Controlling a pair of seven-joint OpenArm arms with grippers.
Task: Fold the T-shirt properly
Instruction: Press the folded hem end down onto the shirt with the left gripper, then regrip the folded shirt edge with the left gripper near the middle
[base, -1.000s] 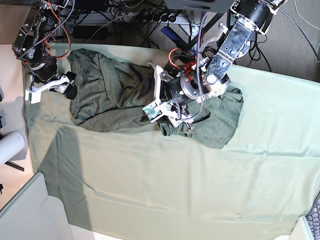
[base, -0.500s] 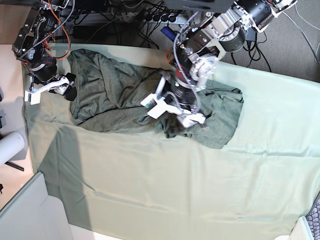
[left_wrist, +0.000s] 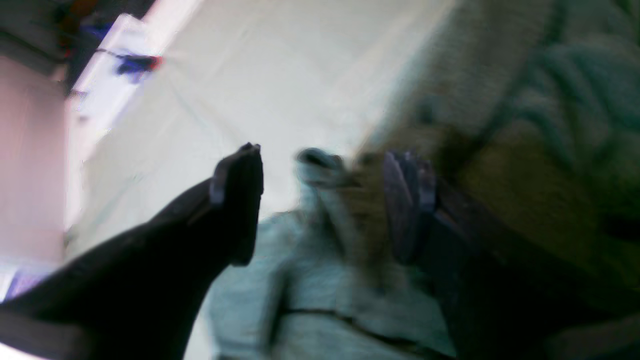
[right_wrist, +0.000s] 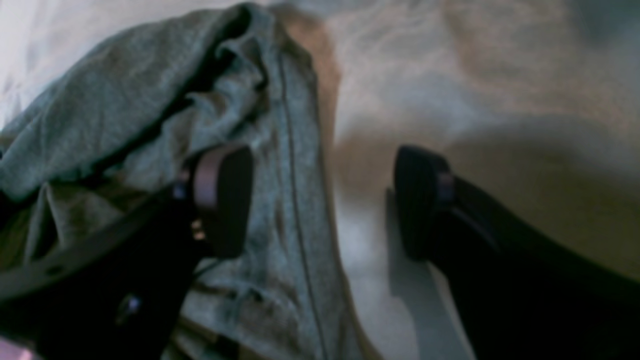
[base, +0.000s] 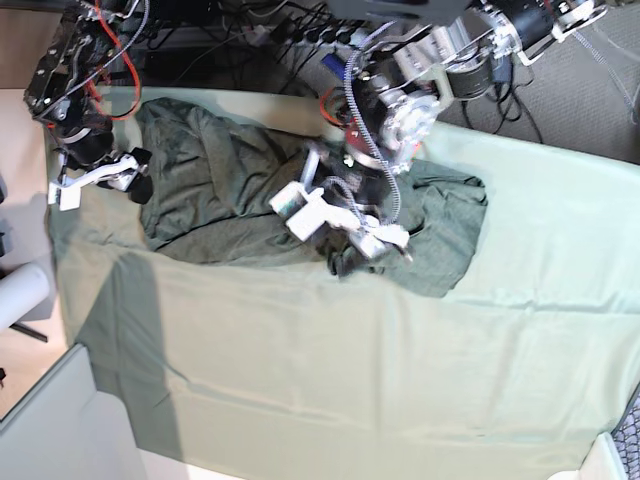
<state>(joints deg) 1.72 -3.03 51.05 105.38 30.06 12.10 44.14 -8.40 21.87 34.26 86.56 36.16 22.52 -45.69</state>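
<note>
The T-shirt lies crumpled across the far part of the pale cloth. The left gripper hovers over its middle, fingers apart (view blurred); the right gripper sits at its left edge, fingers wide apart, holding nothing.

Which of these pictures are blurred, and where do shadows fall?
Left wrist view: heavy motion blur; the fingers and T-shirt are smeared. Right wrist view: soft focus, though the T-shirt's seam is readable. Base view: mostly sharp, only the left arm is blurred; a dark shadow lies on the cloth at lower left.
</note>
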